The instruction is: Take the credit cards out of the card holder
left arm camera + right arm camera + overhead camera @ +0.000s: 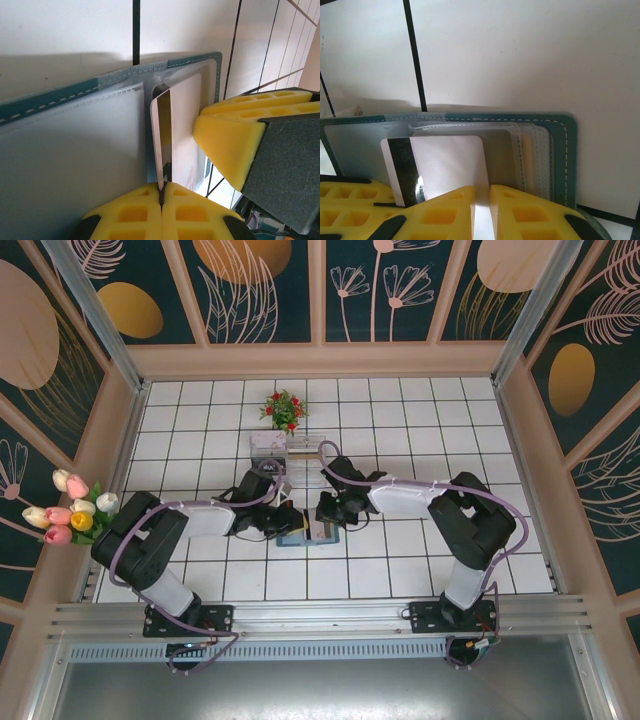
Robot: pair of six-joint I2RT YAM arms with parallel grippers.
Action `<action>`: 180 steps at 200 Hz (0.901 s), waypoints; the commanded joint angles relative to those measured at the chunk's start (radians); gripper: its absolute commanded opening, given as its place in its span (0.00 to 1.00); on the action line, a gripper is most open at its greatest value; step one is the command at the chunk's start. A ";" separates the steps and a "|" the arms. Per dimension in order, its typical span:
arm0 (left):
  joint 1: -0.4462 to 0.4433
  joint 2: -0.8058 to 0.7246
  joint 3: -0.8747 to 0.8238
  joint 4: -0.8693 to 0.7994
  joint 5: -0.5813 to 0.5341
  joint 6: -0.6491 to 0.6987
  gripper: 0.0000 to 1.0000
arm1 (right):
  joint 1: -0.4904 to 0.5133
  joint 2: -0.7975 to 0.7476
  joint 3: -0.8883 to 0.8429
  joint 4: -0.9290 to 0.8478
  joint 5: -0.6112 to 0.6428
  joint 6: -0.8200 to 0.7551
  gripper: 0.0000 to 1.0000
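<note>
While card (162, 135) sticks from card holder (60, 165) slot, left fingers (131, 214) pinch it; right fingers (522, 216) nearly closed, hold unclear

card holder (562, 150): open on tiles | credit card (447, 165): black-striped | end effector (481, 212): fingers narrowly apart

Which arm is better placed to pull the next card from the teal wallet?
Left: the left pincer is shut on the edge of a pale plastic card standing out of the teal folding wallet. The right pincer sits over the wallet, seemingly bracing it.
</note>
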 commanded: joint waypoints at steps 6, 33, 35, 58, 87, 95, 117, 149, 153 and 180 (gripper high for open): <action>0.001 -0.063 0.026 -0.155 -0.062 0.082 0.01 | 0.008 -0.002 -0.048 -0.007 0.012 0.017 0.20; 0.002 -0.143 0.028 -0.269 -0.098 0.128 0.00 | 0.005 -0.015 -0.047 0.002 0.014 0.012 0.21; 0.002 -0.151 0.029 -0.279 -0.103 0.131 0.00 | 0.005 -0.016 -0.047 0.003 0.013 0.011 0.21; 0.002 -0.238 0.049 -0.386 -0.161 0.156 0.00 | 0.005 -0.037 -0.042 0.022 0.005 0.005 0.22; 0.002 -0.351 0.118 -0.554 -0.279 0.208 0.00 | 0.005 -0.111 -0.033 0.092 -0.021 -0.001 0.26; 0.001 -0.371 0.151 -0.596 -0.308 0.233 0.00 | 0.005 -0.134 -0.023 0.100 -0.022 -0.006 0.29; 0.001 -0.385 0.277 -0.724 -0.432 0.318 0.00 | 0.004 -0.194 0.007 0.109 0.003 -0.027 0.40; 0.001 -0.349 0.488 -0.862 -0.599 0.449 0.00 | -0.039 -0.284 -0.001 0.141 0.018 -0.028 0.60; 0.001 -0.344 0.511 -0.870 -0.609 0.471 0.00 | -0.049 -0.294 -0.003 0.141 0.023 -0.025 0.62; 0.002 -0.318 0.652 -0.874 -0.670 0.598 0.00 | -0.099 -0.371 -0.028 0.135 0.073 -0.048 0.80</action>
